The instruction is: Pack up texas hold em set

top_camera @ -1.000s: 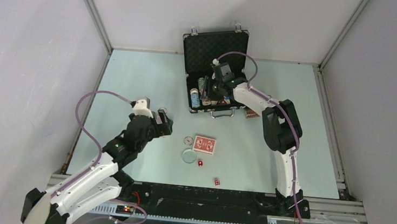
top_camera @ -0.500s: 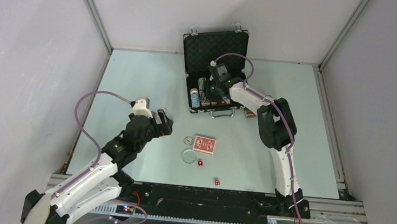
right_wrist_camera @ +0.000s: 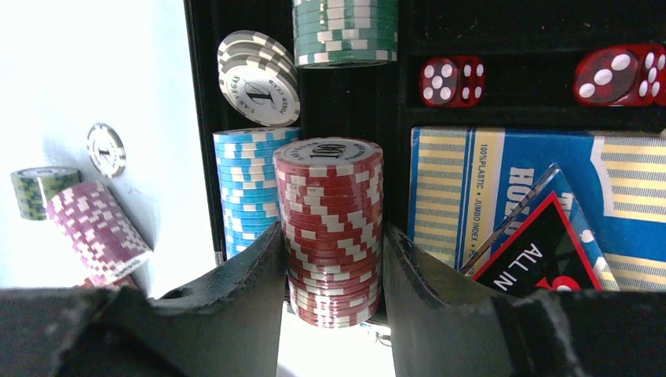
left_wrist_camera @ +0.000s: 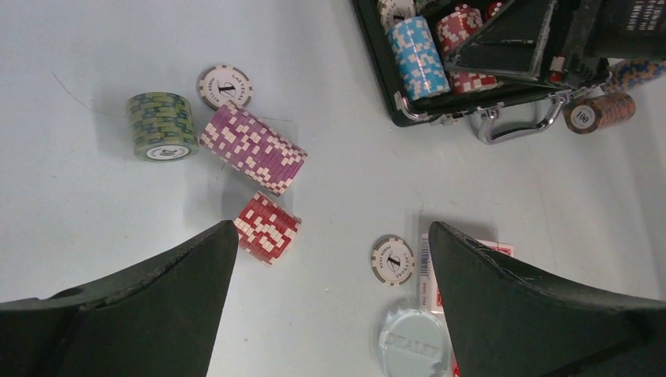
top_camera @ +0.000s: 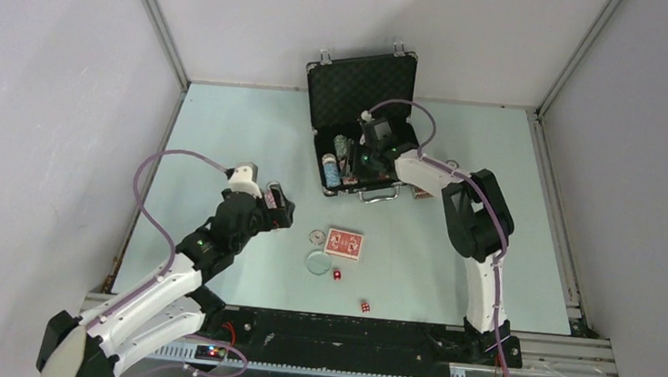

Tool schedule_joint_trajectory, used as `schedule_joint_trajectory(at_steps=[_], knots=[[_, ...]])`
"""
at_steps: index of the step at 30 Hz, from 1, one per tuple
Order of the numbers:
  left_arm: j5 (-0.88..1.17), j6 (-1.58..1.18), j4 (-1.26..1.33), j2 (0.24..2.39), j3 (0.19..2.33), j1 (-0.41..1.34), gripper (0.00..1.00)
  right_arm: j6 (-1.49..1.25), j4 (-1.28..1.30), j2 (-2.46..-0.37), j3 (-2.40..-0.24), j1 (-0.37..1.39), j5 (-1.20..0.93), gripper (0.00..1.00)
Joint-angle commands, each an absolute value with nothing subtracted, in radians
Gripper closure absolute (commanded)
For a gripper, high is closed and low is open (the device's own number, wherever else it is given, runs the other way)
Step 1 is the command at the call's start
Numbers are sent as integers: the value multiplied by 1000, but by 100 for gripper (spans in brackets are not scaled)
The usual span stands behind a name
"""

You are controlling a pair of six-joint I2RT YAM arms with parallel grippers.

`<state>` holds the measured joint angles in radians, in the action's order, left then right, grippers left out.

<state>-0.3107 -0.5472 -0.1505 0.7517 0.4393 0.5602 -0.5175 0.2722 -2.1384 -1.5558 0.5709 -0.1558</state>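
My right gripper [right_wrist_camera: 330, 263] pinching red chip stack [right_wrist_camera: 334, 204], stack long way up-down mid-frame, my left gripper [left_wrist_camera: 331, 236] spread wide

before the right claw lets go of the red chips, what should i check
1. Right claw gripping the red stack: ok
2. Case lid up: ok
3. Red stack beside the blue stack: ok
4. Red stack seated on the case floor: cannot tell
5. Left claw open, away from the case: ok
6. Everything packed: not ok; the purple stack, cards and a die lie on the table
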Motion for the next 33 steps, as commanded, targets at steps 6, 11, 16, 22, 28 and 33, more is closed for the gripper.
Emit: schedule_joint_trajectory(at_steps=[6, 11, 16, 22, 28, 33], knots=[[-256, -518, -67, 803, 452, 554, 2, -467, 439, -2007, -1396, 558, -177, 61], [-193, -484, -37, 823, 455, 554, 2, -402, 472, -1932, -1347, 564, -199, 60], [-158, -468, 8, 860, 473, 554, 2, -349, 450, -1902, -1339, 559, -211, 54], [-127, -475, 61, 921, 514, 552, 2, -370, 399, -1904, -1374, 558, -235, 20], [-87, -478, 50, 958, 539, 550, 2, -333, 451, -1849, -1399, 597, -191, 19], [-161, -531, 8, 904, 500, 543, 2, -291, 511, -1794, -1390, 700, -102, 23]])
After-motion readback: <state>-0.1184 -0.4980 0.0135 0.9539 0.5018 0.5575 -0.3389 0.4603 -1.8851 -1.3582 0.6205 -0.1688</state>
